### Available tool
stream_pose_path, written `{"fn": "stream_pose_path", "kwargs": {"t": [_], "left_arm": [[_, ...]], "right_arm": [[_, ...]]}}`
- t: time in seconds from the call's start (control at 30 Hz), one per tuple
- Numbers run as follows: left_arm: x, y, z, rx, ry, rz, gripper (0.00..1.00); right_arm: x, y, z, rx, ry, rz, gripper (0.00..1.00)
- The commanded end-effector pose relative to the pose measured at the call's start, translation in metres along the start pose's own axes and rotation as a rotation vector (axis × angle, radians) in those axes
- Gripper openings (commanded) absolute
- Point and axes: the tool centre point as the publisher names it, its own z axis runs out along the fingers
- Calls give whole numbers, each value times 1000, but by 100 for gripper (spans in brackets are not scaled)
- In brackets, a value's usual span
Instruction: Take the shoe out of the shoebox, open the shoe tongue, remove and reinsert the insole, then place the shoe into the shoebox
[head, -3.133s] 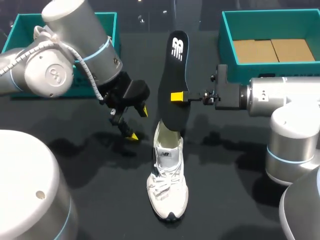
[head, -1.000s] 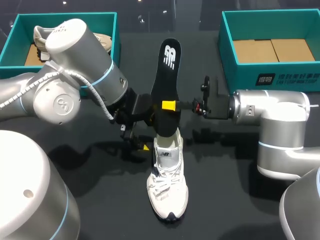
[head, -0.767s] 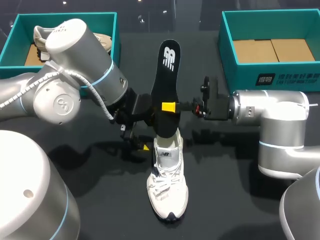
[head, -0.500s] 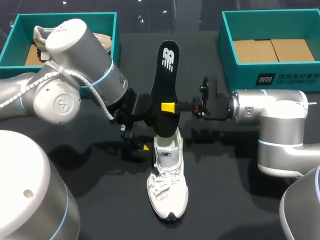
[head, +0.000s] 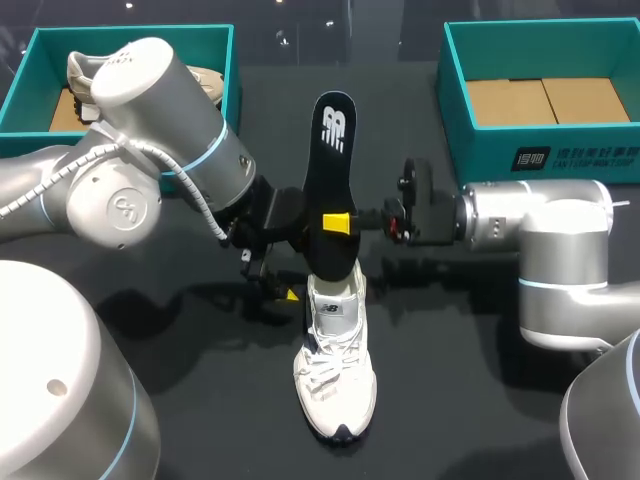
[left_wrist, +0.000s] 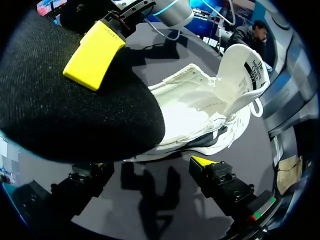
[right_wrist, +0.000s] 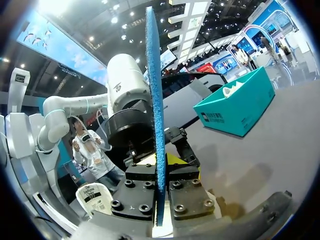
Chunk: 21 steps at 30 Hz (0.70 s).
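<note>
A white shoe (head: 335, 360) stands on the black table, toe toward the front edge. My right gripper (head: 337, 222) is shut on the black insole (head: 328, 170), holding it upright with its lower end at the shoe's heel opening. From the right wrist the insole (right_wrist: 155, 100) is edge-on, blue underneath, clamped in that gripper (right_wrist: 160, 172). My left gripper (head: 282, 270) stands open just left of the heel. In its own view the left gripper (left_wrist: 150, 167) is open below the shoe (left_wrist: 200, 112), whose tongue is pulled up, with the insole (left_wrist: 70, 110) beside the opening.
A teal shoebox (head: 30, 60) at the back left holds another pale shoe (head: 85, 70). A second teal shoebox (head: 455, 90) at the back right shows only its brown cardboard floor. Both arms crowd the table's middle.
The right gripper has lowered the insole a little toward the shoe's opening. The left arm has come down a little and the shoe has stayed where it was.
</note>
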Motion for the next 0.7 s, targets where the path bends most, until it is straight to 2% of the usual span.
{"fn": "stream_pose_path", "kwargs": {"t": [0.03,0.7], "left_arm": [[0,0,2,0,0,1,100],[0,0,2,0,0,1,100]], "right_arm": [[-1,-5,-1,3,3,1,0],[1,-25,0,29,-15,51,0]]}}
